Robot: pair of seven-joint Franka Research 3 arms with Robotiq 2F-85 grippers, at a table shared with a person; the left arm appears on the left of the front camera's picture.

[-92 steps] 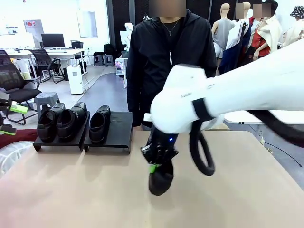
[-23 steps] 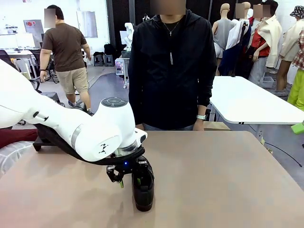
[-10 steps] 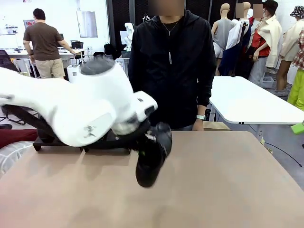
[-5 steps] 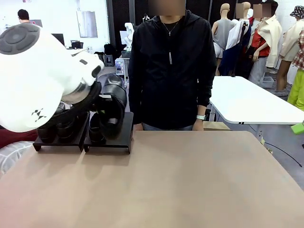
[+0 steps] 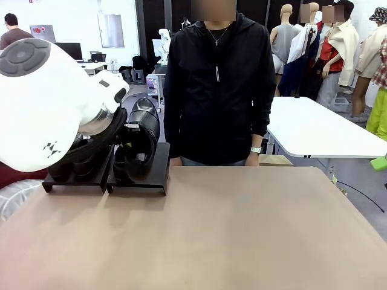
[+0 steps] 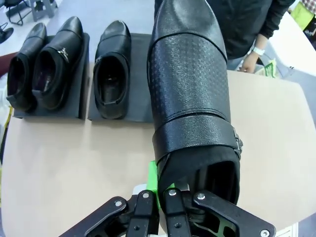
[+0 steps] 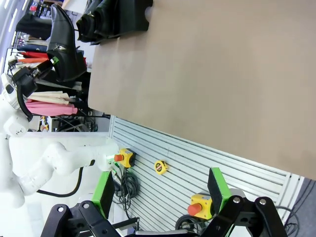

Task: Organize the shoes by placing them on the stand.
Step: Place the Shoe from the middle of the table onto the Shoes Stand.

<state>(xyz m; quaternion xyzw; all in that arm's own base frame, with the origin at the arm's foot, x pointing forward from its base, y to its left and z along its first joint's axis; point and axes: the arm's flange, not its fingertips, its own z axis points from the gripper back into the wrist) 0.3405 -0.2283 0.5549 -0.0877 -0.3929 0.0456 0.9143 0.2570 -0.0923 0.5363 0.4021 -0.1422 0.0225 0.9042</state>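
My left gripper (image 6: 159, 196) is shut on the heel end of a glossy black loafer (image 6: 192, 98), its green pad (image 6: 153, 178) against the shoe's side. In the front view this held shoe (image 5: 143, 130) hangs toe-up over the right section of the black stand (image 5: 155, 173). Three other loafers lie on the stand: two on its left section (image 6: 22, 69) (image 6: 57, 61) and one on the right section (image 6: 112, 66), with bare platform (image 6: 141, 74) beside it. My right gripper (image 7: 160, 190) is open and holds nothing, far from the shoes.
A person in a black hoodie (image 5: 214, 78) stands at the table's far edge, hands down. The brown tabletop (image 5: 242, 229) is bare. My left arm's white bulk (image 5: 45, 103) covers the stand's left section in the front view. A white table (image 5: 314, 130) stands behind, right.
My left arm has swung from the table's middle to the left with the loafer, and over the last half second has lowered it slightly towards the stand's right section. The right gripper stays open.
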